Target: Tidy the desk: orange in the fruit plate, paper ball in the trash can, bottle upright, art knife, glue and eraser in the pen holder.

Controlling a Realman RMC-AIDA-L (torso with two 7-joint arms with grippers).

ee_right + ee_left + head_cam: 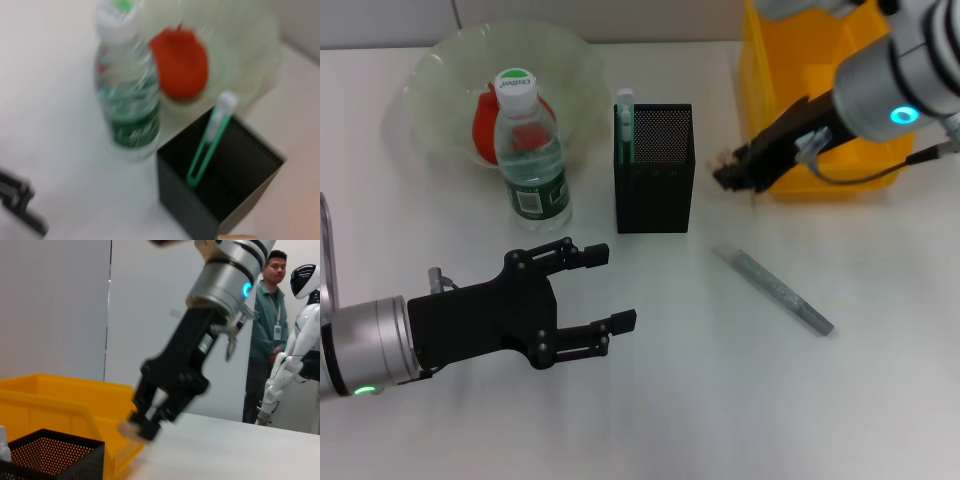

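Right gripper (pixel 728 170) holding eraser (pixel 128 428), beside pen holder (pixel 655 180)

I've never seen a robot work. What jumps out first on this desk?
The right end effector hangs between the bright yellow trash can and the black pen holder, pinching a small tan eraser. The mint-green art knife stands in the holder. At the back left, the orange sits in the pale green fruit plate, behind the upright bottle.

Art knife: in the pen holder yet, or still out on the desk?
In. The art knife stands inside the pen holder, leaning in a corner, its white end poking above the rim; the right wrist view shows this too.
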